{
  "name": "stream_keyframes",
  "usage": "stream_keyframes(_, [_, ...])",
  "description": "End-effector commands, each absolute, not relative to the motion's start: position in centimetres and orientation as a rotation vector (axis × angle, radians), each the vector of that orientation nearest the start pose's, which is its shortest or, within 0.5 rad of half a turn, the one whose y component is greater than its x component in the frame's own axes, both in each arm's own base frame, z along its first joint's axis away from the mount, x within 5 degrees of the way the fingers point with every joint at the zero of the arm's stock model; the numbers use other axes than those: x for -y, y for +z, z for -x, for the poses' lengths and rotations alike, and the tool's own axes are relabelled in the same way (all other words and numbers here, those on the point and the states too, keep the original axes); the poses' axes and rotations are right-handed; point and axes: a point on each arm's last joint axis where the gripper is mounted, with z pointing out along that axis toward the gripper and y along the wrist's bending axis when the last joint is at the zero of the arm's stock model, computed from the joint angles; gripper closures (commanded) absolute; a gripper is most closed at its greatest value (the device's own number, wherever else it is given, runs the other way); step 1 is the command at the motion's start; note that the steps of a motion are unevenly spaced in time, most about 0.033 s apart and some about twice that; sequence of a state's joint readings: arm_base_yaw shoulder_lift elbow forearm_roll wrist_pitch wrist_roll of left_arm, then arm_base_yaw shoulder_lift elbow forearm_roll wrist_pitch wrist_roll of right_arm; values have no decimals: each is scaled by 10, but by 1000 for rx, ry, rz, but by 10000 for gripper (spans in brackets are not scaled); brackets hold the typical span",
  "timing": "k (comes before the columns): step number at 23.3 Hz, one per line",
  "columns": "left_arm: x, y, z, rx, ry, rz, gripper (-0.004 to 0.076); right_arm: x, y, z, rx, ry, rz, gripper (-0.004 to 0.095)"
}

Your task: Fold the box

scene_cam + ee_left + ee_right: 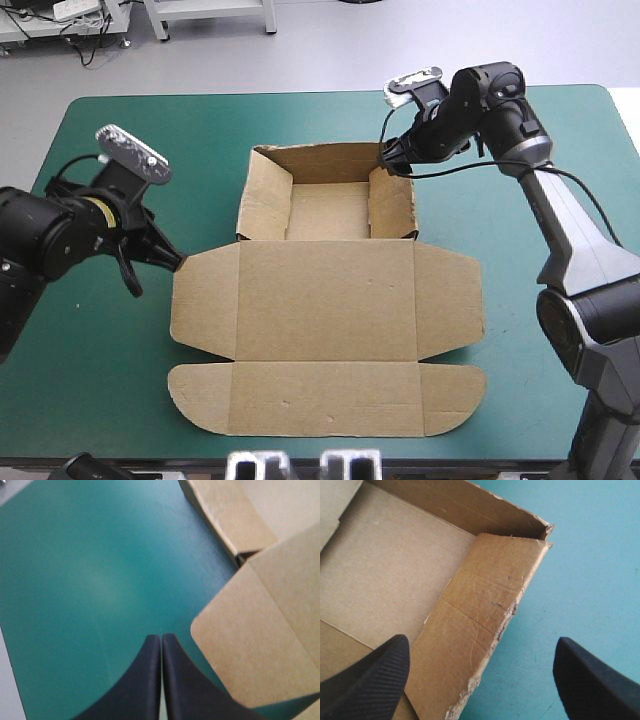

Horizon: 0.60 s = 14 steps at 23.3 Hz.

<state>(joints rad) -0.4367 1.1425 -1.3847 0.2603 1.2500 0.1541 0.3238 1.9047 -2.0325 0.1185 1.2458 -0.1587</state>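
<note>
Box [330, 300] walls [392, 205] were judged half tucked. Right gripper [481, 650] was held open astride one, for pressing inward; left gripper [161, 639] was closed.

A robotics lab: teal-green-covered table [90, 380], bare grey floor [330, 60], white metal benches [210, 15] with loose cables [85, 40].

We see the brown box [325, 300] as an open tray at the middle of the teal-green counter [90, 400]. Its walls stand raised at the far part (top edges slightly ragged), and the lid lies flat toward the near edge, rounded flaps spread.
</note>
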Motion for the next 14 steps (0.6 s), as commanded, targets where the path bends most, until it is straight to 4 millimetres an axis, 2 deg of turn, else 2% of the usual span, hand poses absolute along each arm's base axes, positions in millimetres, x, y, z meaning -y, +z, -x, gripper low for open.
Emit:
stream_keyframes(1, [54, 412, -173, -2424, 241, -672, 732, -142, 387, -387, -2503, 227, 612, 189])
stream_keyframes(6, [48, 389, -158, -2487, 226, -630, 732, -151, 354, -404, -2582, 267, 613, 189])
stream_keyframes(7, [46, 385, -153, -2493, 225, -633, 732, -154, 342, -410, -2611, 294, 614, 189])
stream_keyframes(11, [42, 388, -141, -2464, 186, -620, 732, -160, 304, -426, -2696, 285, 624, 203])
stream_keyframes(12, [41, 389, -139, -2452, 179, -616, 732, -160, 300, -428, -2705, 287, 625, 233])
stream_keyframes(14, [41, 391, -135, -2439, 156, -611, 732, -161, 295, -430, -2715, 286, 630, 414])
